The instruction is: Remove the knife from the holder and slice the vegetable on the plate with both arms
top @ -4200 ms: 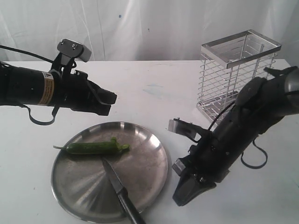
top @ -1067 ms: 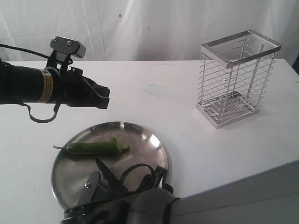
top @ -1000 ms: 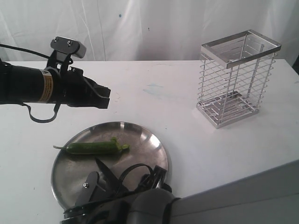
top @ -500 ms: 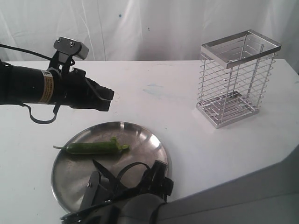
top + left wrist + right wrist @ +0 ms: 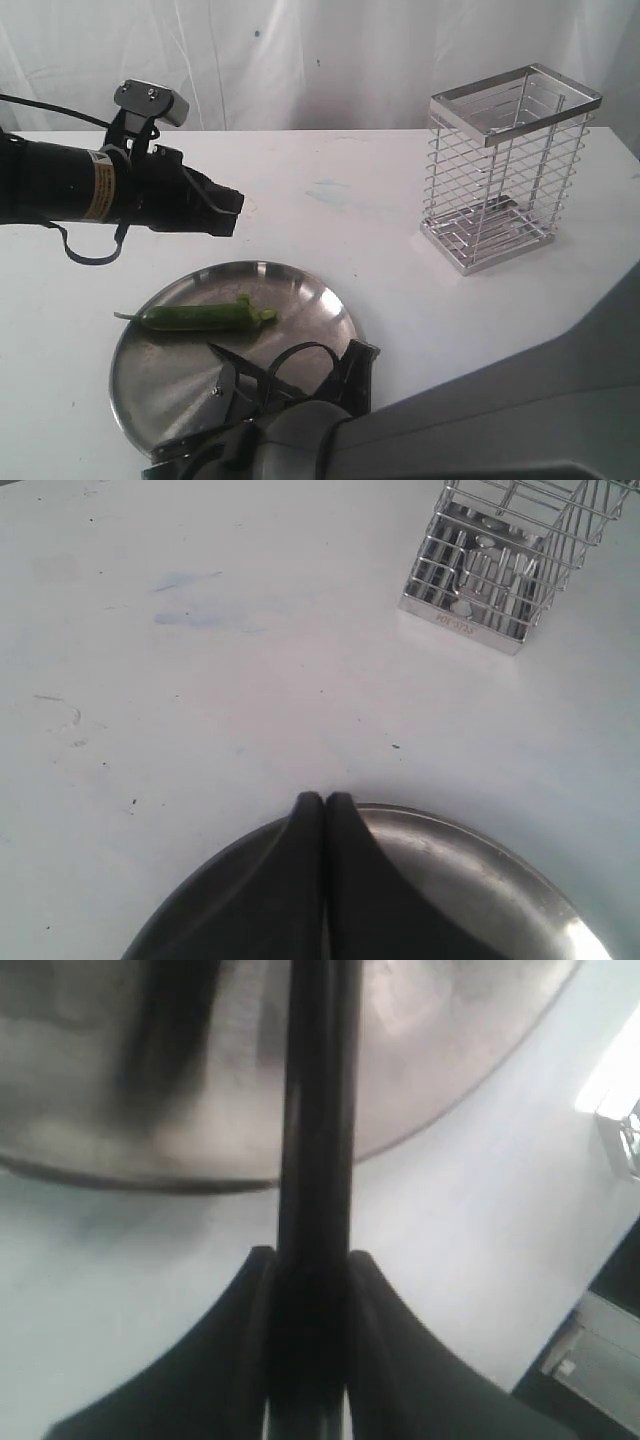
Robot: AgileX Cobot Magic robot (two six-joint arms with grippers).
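The green vegetable (image 5: pixel 195 317) lies across the back left of the steel plate (image 5: pixel 300 300). The black knife (image 5: pixel 228 355) lies on the plate just in front of it, only its blade tip showing in the exterior view. In the right wrist view the knife's dark handle (image 5: pixel 315 1110) runs between the fingers of my right gripper (image 5: pixel 310 1255), which is shut on it at the plate's (image 5: pixel 430 1040) front rim. My left gripper (image 5: pixel 228 212) hangs shut and holds nothing above the table behind the plate; it also shows as my left gripper (image 5: pixel 324 798). The wire holder (image 5: pixel 510 165) stands at the back right with nothing in it.
My right arm (image 5: pixel 420 420) fills the lower front of the exterior view and hides the plate's front edge. The wire holder (image 5: pixel 500 560) stands beyond the plate's rim (image 5: pixel 480 845) on the white table (image 5: pixel 360 210). A white curtain hangs behind.
My right gripper was shut before and is now closed on the knife handle, and the right arm has shifted a little to the right. The left arm has stayed almost still.
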